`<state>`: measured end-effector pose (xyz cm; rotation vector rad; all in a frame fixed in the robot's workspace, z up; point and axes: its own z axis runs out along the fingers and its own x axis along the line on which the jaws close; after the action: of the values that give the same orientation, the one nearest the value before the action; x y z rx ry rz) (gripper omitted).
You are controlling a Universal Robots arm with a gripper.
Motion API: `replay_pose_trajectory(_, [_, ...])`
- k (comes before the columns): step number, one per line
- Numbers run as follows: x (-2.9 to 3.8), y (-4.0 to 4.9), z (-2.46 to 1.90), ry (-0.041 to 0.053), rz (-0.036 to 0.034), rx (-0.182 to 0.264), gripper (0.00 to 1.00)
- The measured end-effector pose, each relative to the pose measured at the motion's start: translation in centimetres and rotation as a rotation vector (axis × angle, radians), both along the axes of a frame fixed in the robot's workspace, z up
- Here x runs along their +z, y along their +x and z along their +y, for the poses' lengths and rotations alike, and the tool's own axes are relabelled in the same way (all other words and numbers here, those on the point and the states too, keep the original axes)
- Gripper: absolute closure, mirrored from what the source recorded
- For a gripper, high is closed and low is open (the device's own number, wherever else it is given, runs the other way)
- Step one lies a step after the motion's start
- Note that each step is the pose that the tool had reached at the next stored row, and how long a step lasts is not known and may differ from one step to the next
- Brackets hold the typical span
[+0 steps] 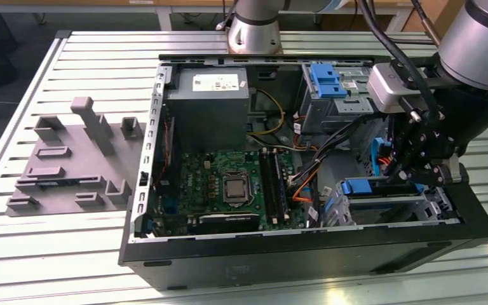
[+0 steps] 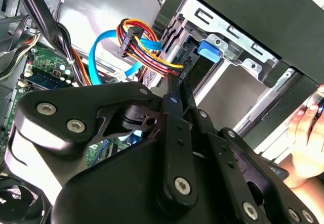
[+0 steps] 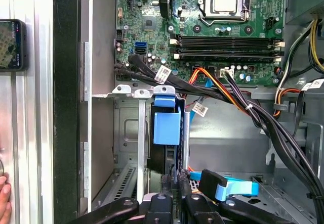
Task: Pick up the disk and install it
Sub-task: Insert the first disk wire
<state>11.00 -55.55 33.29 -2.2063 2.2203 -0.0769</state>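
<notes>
The tool (image 1: 420,166) hangs inside the PC case (image 1: 312,254), right over the drive cage (image 1: 388,206), w/ its fingers pressed together on the top edge of the disk (image 3: 167,133), which stands on edge partway down the cage slot. Install step looks nearly done, approx. Next move calls for a straight push down the cage rails, clear of the SATA cable (image 3: 230,187) beside the cage.

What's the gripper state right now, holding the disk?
Gripper: jaws shut on the disk, which stands on edge in the drive cage.
</notes>
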Motion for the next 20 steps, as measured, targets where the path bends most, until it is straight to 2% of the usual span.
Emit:
replay_pose_trajectory(16, [0.14, 0.03, 0.01, 0.0005, 0.0000, -0.002, 0.84])
replay_pose_trajectory(20, [0.15, 0.03, 0.02, 0.0003, -0.0001, -0.024, 0.84])
